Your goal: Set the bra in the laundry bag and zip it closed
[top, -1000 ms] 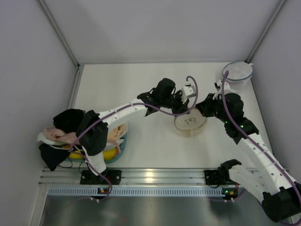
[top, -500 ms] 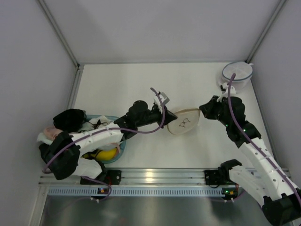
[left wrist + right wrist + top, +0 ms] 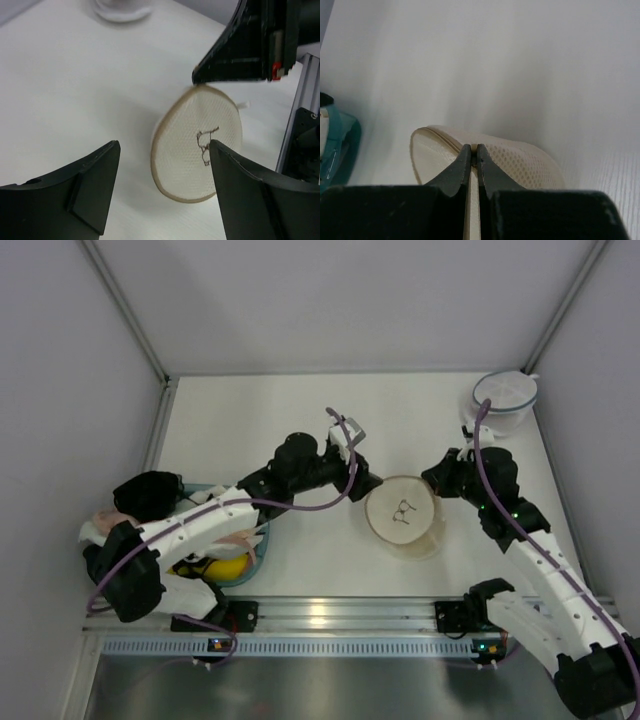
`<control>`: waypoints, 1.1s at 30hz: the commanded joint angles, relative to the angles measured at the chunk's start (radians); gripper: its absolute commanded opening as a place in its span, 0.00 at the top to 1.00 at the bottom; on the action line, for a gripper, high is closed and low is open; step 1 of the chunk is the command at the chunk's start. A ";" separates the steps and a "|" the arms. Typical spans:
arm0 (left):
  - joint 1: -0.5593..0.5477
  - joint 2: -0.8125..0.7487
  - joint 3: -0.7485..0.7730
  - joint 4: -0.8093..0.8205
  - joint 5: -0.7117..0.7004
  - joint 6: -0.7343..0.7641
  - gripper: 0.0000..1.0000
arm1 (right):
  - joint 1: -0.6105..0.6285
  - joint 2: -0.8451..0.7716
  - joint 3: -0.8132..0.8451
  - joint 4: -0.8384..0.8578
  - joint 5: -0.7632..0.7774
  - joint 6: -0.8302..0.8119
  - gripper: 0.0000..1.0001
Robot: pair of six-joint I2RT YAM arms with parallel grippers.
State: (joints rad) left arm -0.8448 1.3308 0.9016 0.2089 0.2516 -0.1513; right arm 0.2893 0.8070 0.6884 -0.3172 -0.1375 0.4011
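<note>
When viewed from above, pinches the laundry bag (image 3: 403, 515) by its tan rim with the right fingers (image 3: 461, 162), clenched, near the middle of the table (image 3: 250, 420). Spreads the left fingers (image 3: 90, 185), released, just beside it. Shows the bra (image 3: 225, 567) in the teal basket (image 3: 258, 552).

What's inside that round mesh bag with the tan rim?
Nothing inside shows: the mesh lid of the laundry bag covers it in every view. The right gripper pinches its rim.

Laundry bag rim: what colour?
Beige-tan, around the white mesh laundry bag; clearest in the left wrist view.
</note>
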 commanded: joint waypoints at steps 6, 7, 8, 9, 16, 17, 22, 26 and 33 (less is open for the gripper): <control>0.003 0.194 0.377 -0.233 0.207 0.321 0.20 | 0.001 -0.023 0.004 0.116 -0.060 -0.062 1.00; 0.003 0.249 0.397 -0.238 0.221 0.344 0.20 | 0.002 -0.028 -0.001 0.124 -0.086 -0.079 1.00; 0.003 0.280 0.422 -0.256 0.254 0.357 0.20 | 0.002 -0.031 -0.001 0.132 -0.096 -0.084 1.00; 0.003 0.341 0.486 -0.284 0.276 0.370 0.20 | 0.002 -0.032 0.011 0.122 -0.102 -0.097 1.00; 0.003 0.470 0.620 -0.394 0.429 0.377 0.23 | 0.002 0.006 0.080 0.052 -0.034 -0.119 1.00; 0.003 0.478 0.625 -0.393 0.437 0.371 0.23 | 0.002 0.004 0.080 0.056 -0.031 -0.113 1.00; 0.001 0.510 0.619 -0.382 0.430 0.317 0.66 | 0.001 0.021 0.099 0.055 -0.030 -0.108 1.00; 0.001 0.449 0.504 -0.252 0.318 0.260 1.00 | 0.002 0.024 0.109 0.007 0.062 -0.101 1.00; 0.004 0.182 0.076 0.145 0.112 0.006 1.00 | -0.002 0.012 0.106 -0.026 0.233 -0.058 1.00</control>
State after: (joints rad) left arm -0.8467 1.6398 1.0908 0.1711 0.4652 -0.0071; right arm 0.2935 0.8337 0.7406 -0.3687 -0.0471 0.3340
